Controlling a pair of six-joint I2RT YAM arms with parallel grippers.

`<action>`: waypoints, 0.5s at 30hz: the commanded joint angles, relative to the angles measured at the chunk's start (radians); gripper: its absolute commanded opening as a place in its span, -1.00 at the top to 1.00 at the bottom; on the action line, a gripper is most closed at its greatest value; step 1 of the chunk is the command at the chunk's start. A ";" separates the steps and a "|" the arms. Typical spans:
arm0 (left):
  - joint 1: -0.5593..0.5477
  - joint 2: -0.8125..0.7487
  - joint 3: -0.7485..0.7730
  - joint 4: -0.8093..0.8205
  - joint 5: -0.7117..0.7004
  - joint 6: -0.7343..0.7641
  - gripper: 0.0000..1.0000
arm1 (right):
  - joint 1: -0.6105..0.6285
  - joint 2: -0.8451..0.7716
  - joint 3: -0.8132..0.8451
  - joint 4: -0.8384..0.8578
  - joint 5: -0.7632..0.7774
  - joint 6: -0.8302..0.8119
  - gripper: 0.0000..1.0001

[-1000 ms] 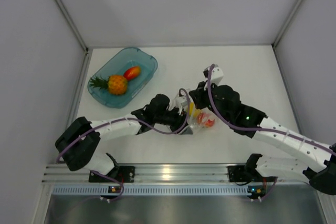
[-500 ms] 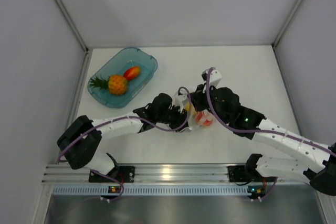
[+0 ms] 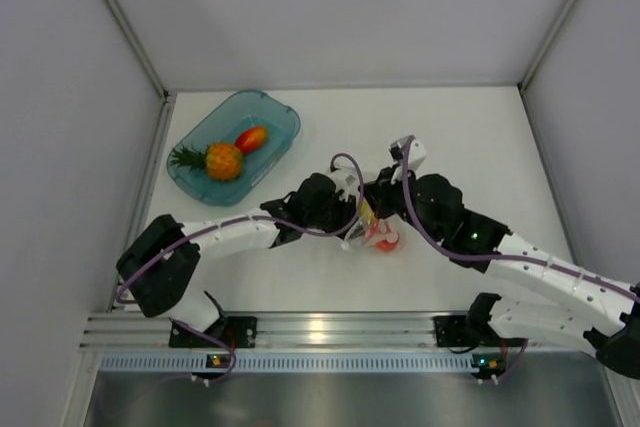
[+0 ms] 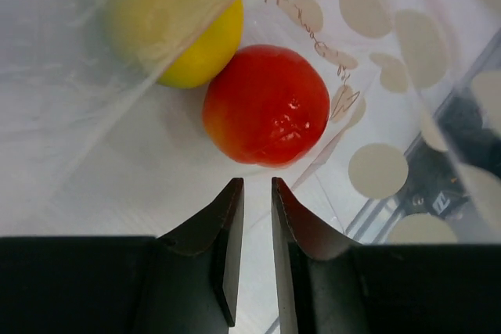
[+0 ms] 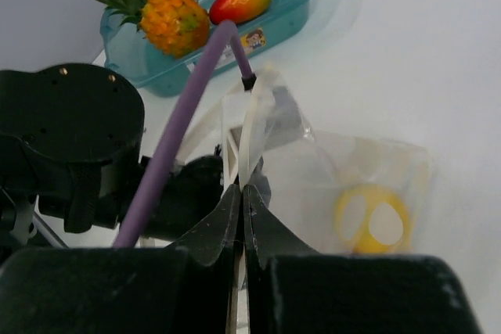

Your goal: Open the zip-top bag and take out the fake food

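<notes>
Reaching inward, right claw [image 5: 241, 187] clamped on zip-top bag [image 5: 344, 174], left claw [image 4: 257, 184] slightly apart.

White flat bench [image 3: 480, 137] noted as the carrying surface. Translucent teal rounded plastic tray [image 3: 213, 129] is set directly on it at the far left. Clear crinkly plastic zip-top bag [image 5: 329, 170] is seen near the middle, one edge raised, well apart from the tray.

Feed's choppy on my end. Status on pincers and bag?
Right pincer shut on zip-top bag edge. Left pincer slightly open, facing red fruit. Lemon beside it, both in bag. Bag film drapes lemon.
</notes>
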 commanded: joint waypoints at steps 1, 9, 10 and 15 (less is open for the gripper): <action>0.001 0.016 0.057 0.016 -0.085 -0.149 0.47 | 0.001 -0.049 -0.044 0.056 0.016 0.060 1.00; -0.014 0.149 0.183 0.018 -0.036 -0.204 0.28 | 0.001 -0.092 -0.104 0.052 0.038 0.088 1.00; -0.020 0.162 0.195 0.018 -0.039 -0.212 0.27 | 0.001 -0.095 -0.107 0.047 0.041 0.086 1.00; -0.052 0.238 0.255 0.016 -0.038 -0.203 -0.06 | 0.001 -0.120 -0.107 0.026 0.056 0.075 1.00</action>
